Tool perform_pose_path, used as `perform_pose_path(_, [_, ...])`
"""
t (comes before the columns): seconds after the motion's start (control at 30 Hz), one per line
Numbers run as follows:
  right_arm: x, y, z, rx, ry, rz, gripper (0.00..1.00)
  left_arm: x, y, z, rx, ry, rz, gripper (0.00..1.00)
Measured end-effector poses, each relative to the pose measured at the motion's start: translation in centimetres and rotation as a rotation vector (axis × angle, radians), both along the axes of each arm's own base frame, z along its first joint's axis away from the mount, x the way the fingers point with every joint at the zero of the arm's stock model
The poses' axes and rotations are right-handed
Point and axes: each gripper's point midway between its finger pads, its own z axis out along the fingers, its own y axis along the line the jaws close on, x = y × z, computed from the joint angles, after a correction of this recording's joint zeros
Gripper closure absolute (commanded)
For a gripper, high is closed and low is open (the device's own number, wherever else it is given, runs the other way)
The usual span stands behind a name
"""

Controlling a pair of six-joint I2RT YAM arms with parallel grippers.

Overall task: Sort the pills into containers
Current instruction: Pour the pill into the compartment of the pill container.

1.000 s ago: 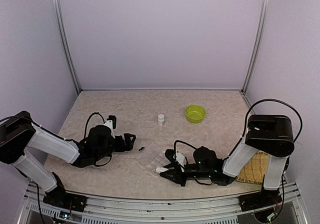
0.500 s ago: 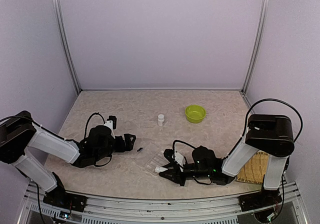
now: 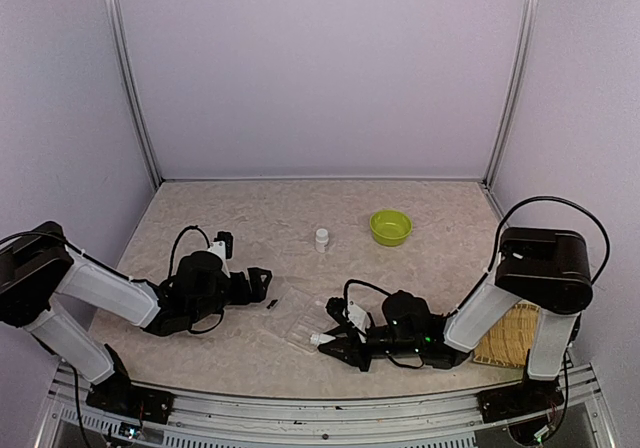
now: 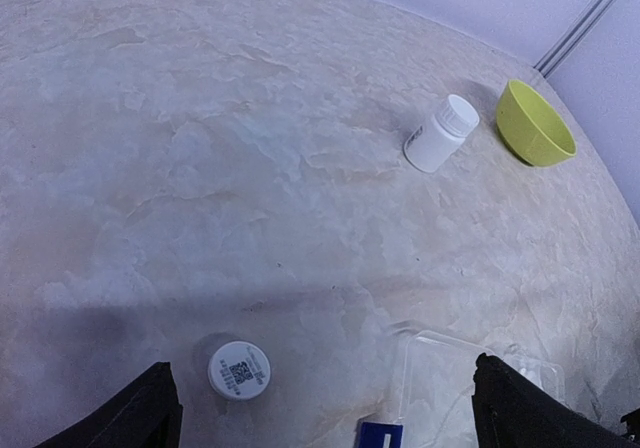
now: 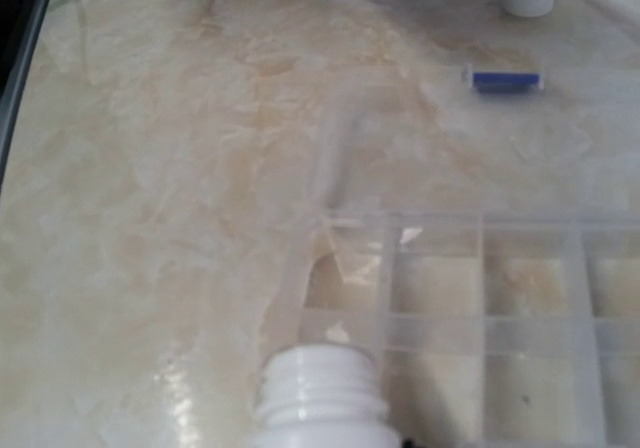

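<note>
The clear pill box [image 3: 305, 323] lies flat in front of the arms, its compartments [image 5: 520, 298] open in the right wrist view; its corner shows in the left wrist view [image 4: 440, 368]. I cannot make out any pills. My right gripper [image 3: 338, 340] is shut on a small white uncapped bottle [image 5: 322, 408], lying low with its mouth at the box's near-right corner. My left gripper [image 3: 262, 283] is open and empty, low over the table just left of the box; its dark fingertips [image 4: 140, 418] frame a white bottle cap [image 4: 239, 370].
A small blue piece [image 4: 380, 435] lies at the box's left edge and also shows in the right wrist view [image 5: 504, 80]. A capped white bottle [image 3: 321, 239] stands mid-table, with a lime-green bowl [image 3: 390, 227] to its right. A woven mat [image 3: 510, 333] lies near the right arm.
My right gripper has held the bottle still at the box. The small dark piece beside the box has shifted slightly left and nearer. The left arm has barely moved.
</note>
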Motion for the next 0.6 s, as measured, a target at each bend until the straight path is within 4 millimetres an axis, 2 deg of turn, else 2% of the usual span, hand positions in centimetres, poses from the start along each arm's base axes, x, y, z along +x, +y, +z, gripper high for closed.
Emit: perform_pose_path(0.6, [-0.20, -0.36, 0.15, -0.041, -0.004, 0.009, 0.78, -0.09, -0.07, -0.38, 0.003, 0.010, -0.005, 0.01])
